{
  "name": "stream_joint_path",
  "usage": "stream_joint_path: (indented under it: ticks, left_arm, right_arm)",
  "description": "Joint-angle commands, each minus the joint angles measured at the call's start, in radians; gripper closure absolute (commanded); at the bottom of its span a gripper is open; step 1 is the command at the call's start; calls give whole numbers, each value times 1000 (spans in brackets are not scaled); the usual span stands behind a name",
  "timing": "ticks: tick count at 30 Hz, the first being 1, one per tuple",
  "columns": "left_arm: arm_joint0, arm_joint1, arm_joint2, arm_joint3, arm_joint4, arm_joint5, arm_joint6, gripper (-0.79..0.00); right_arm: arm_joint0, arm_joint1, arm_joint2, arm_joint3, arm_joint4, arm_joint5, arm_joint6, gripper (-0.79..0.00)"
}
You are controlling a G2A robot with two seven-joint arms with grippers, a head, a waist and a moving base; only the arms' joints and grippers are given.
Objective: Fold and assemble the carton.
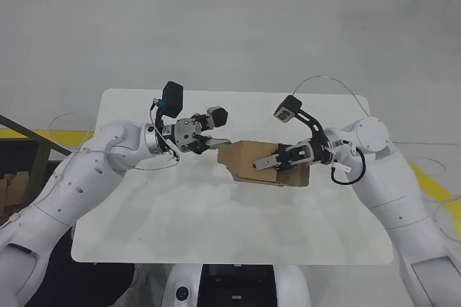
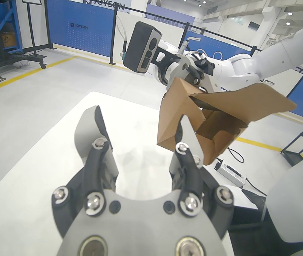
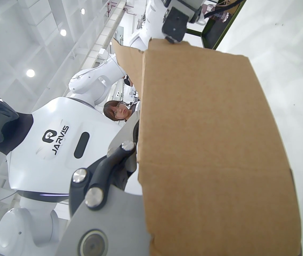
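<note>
Hanging above middle of table (image 1: 177, 222): half-folded carton (image 1: 242, 153), flaps loose, open end turned toward table's left side. Right gripper (image 1: 267, 163) clamped on carton wall, one finger outside, other hidden behind cardboard. Left gripper (image 2: 139, 118) above table too, left of middle, fingers spread wide, one fingertip (image 2: 186, 134) touching flap at open end.

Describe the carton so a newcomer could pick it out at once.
Look at the white table; near its middle, between the two arms, is the carton. It is the only brown cardboard thing there, half-folded with open flaps, held by the right gripper, the open left gripper at its end.
</note>
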Motion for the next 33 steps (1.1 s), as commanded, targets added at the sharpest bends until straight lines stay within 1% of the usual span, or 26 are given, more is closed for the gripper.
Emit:
stream_joint_path:
  ticks: [1,12,18,22,27,30,33]
  left_arm:
    - [3,-2,-6,1,-4,-4,-9,-785]
    - [21,-16,-35,-2,-34,-16,-83,-785]
    - [40,-21,-73,15,-71,-46,-55,-785]
    - [48,-24,-94,28,-105,-50,-64,-785]
    - [41,-35,-81,46,-178,-8,-140,-785]
    - [23,-46,-62,59,-237,31,-214,-785]
    - [11,-54,-52,64,-271,52,-261,-785]
  right_arm:
    - [-1,1,2,0,-1,-1,-1,0]
    - [-8,3,9,-8,-1,-3,1,0]
    - [-12,4,12,-12,-3,1,1,0]
    - [-13,4,8,-16,-9,6,5,0]
    - [-6,1,-8,-24,-14,6,14,0]
    - [1,-1,-16,-28,-15,4,19,0]
    - [4,-2,-18,-29,-15,2,20,0]
